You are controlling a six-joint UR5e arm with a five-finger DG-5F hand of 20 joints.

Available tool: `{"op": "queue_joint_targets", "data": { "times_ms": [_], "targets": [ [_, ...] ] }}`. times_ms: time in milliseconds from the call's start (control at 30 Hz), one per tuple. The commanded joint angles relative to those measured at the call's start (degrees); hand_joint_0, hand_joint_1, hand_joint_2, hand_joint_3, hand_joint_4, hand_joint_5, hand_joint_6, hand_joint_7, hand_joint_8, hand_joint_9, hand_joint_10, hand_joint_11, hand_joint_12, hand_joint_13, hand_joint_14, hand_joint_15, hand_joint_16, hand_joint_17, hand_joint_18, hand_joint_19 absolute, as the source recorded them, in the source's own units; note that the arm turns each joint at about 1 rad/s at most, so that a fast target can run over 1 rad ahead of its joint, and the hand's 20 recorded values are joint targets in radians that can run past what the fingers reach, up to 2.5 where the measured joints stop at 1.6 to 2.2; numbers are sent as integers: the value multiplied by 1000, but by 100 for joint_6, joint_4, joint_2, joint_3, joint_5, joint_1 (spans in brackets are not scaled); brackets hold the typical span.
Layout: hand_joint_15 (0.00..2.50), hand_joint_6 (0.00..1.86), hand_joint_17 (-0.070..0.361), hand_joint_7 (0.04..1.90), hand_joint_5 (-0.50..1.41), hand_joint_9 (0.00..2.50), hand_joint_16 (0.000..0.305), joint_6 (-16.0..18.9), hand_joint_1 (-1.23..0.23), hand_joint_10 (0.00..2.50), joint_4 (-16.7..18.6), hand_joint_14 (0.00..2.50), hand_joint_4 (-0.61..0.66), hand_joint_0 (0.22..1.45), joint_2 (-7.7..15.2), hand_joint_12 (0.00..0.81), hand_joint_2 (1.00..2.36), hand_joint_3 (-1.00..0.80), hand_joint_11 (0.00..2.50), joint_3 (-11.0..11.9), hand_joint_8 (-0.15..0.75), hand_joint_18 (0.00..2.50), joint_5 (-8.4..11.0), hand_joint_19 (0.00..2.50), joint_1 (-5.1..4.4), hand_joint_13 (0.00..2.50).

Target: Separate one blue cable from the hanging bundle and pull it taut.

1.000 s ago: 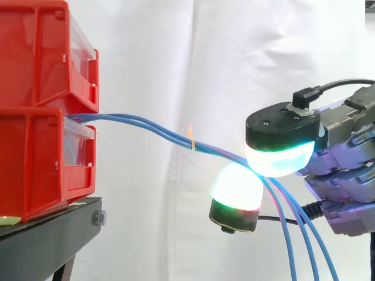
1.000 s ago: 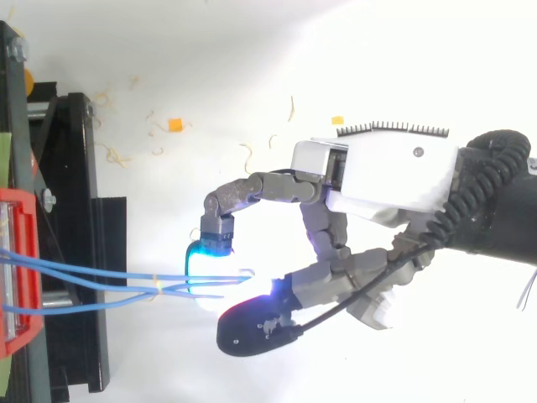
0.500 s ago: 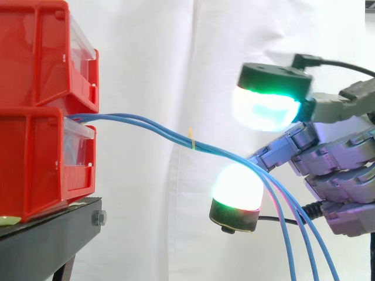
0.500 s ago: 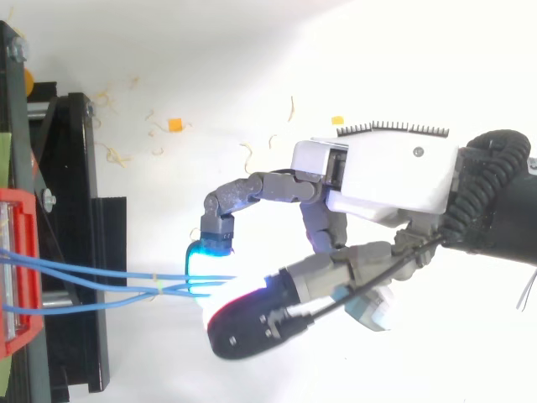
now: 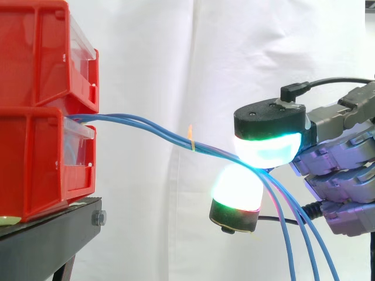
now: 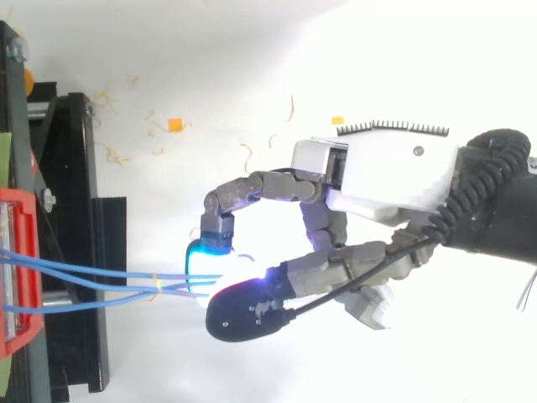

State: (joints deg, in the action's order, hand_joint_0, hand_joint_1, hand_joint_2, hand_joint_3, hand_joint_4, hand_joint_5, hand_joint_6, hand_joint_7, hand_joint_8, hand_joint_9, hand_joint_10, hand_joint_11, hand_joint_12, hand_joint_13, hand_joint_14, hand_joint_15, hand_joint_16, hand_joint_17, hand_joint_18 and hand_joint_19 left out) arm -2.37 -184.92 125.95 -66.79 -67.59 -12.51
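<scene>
Robot hand (image 6: 386, 172) pinching blue cables (image 5: 167, 132)
Pads (image 5: 266, 153) closed on them, one above, one below; cables lead away to red bins (image 5: 35, 105).

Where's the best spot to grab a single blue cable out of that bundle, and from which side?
Probably below the bend, on the hanging stretch of the blue cables, where the strands fan apart; at the yellow tie they run bunched. Come from the hand's side, pinching across one strand.

Illumination bright and even. The curtain (image 5: 176, 58) shows faint fold shadows. Glowing fingertips (image 5: 237, 182) of the hand (image 6: 386, 172) bloom white, washing out the blue cables (image 5: 206, 150) there.
</scene>
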Motion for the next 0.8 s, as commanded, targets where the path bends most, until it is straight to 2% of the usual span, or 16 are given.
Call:
{"op": "queue_joint_targets", "data": {
  "times_ms": [0,133,267,333,433,467,500,567,667,733,767],
  "targets": [
    [1241,505,107,1143,136,2201,47,0,-717,32,-9,26,146,710,0,317,1019,-125,763,9,179,1511,0,958,3,1930],
    [1239,505,104,1144,137,2188,46,0,-811,29,-9,26,135,703,0,310,1021,-99,762,0,193,1497,-9,953,3,1920],
    [1241,505,104,1164,134,2174,46,0,-983,30,-9,27,118,702,0,305,1019,-168,793,0,194,1485,0,946,12,1906],
    [1254,505,102,1171,132,2164,45,0,-1023,31,-9,28,107,708,0,299,1017,-225,805,0,182,1472,0,955,12,1895],
    [1268,504,99,1167,129,2166,44,0,-1058,30,-18,28,116,726,0,295,1006,-428,782,0,166,1446,-9,973,12,1882],
    [1265,504,100,1170,129,2165,44,0,-1041,28,-18,28,120,688,0,298,1000,-498,796,0,162,1442,-9,970,12,1881],
    [1264,504,103,1178,129,2162,46,0,-975,28,-18,27,121,611,0,299,1000,-500,779,0,156,1432,0,974,12,1874],
    [1249,505,113,1176,130,2171,50,0,-897,29,-18,27,128,539,0,317,1000,-500,741,0,160,1455,0,962,12,1889],
    [1203,505,140,1174,132,2195,62,0,-666,28,-18,25,147,436,0,357,1000,-500,695,0,187,1548,0,885,12,1931],
    [1201,505,141,1164,132,2196,62,0,-533,27,-18,25,145,442,0,357,1000,-500,671,0,176,1548,0,895,3,1933],
    [1213,505,132,1170,132,2187,58,0,-422,25,-18,24,127,480,0,336,1000,-500,678,0,169,1507,0,918,3,1920]
  ]
}}
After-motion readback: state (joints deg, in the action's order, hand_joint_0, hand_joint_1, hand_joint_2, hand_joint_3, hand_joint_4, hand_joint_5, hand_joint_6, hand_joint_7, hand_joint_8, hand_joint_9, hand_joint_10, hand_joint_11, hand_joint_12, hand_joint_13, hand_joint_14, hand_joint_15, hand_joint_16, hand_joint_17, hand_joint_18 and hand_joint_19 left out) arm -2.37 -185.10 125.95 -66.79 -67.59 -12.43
